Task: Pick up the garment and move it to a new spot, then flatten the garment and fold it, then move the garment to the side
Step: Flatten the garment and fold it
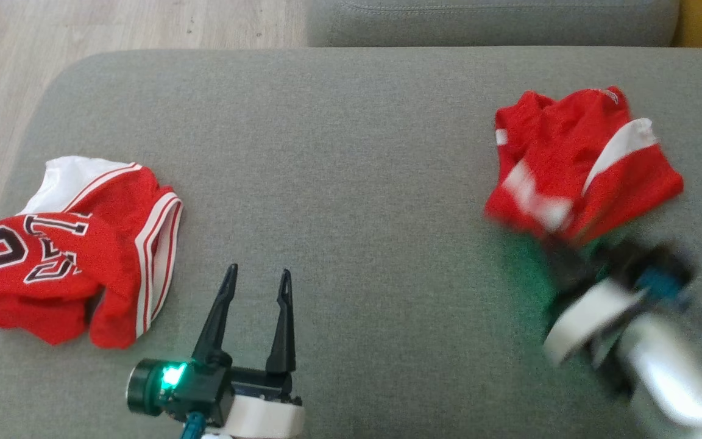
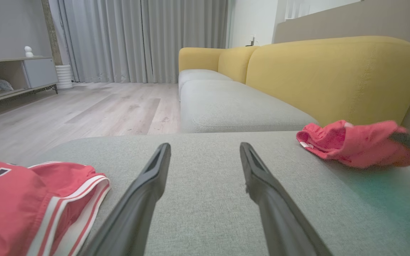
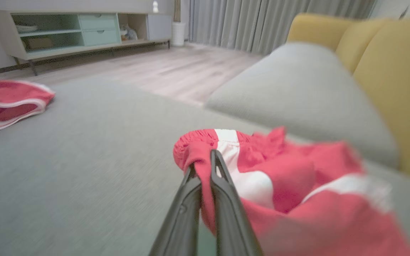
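Crumpled red shorts (image 3: 283, 177), white-striped, on woven grey cushion (image 1: 351, 152); edge pinched inside right gripper (image 3: 202, 161). Left gripper (image 1: 259, 271) spread, empty.

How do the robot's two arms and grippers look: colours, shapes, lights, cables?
The left gripper has two long, tapering black jaws on a dark body with a glowing green light, a white wrist collar and a blue cable end. The right gripper has the same slim dark jaws; its blurred arm shows a white collar, a blue part and a silvery forearm.
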You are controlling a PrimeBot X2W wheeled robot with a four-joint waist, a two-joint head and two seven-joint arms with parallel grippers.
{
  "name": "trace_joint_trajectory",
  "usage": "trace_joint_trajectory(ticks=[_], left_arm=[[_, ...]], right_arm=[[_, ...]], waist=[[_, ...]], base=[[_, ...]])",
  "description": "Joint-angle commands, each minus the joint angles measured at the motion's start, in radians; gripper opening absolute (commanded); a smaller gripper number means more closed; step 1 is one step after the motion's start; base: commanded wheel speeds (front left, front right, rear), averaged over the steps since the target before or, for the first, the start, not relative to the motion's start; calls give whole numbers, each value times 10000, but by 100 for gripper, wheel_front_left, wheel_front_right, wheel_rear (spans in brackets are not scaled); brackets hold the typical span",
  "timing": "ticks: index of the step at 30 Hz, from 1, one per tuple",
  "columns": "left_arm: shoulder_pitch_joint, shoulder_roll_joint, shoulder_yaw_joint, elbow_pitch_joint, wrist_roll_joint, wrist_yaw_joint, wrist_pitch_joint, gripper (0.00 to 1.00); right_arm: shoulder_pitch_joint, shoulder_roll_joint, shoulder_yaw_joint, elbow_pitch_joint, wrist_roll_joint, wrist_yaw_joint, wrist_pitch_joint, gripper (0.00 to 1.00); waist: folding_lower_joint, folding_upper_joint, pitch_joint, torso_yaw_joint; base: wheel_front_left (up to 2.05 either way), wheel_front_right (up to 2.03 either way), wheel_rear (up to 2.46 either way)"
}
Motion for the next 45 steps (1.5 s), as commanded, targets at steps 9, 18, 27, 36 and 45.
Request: trace_joint_trajectory(ticks=[9,18,27,36,45], left_arm=[[-1144,-39,-150,579,-18,-732,-65,100],[-3492,-39,-988,3044,-651,-2248,-65,100],[-5490,-39,-2082,6590,-2507,-2944,470,100],[-6421,24,-4096,7294,-5089,-2970,1492,0],[-6210,503,-4545,6651,-4974,-2799,34,0]], right_arm=[[2422,960,-140,-1862,-474,67,-62,100],[3332,1134,-1665,-3468,-1165,67,-62,100],[3520,1439,-2816,-3714,-1572,67,-62,100],[3679,1683,-3074,-3732,-1806,67,-62,100],[3877,1751,-3440,-3579,-1981,67,-62,100]], waist=[[0,0,106,-806],[0,0,267,-2379],[0,0,663,-4131],[0,0,810,-4374],[0,0,452,-3192]], base=[[0,0,0],[0,0,0],[0,0,0],[0,0,0],[0,0,0]])
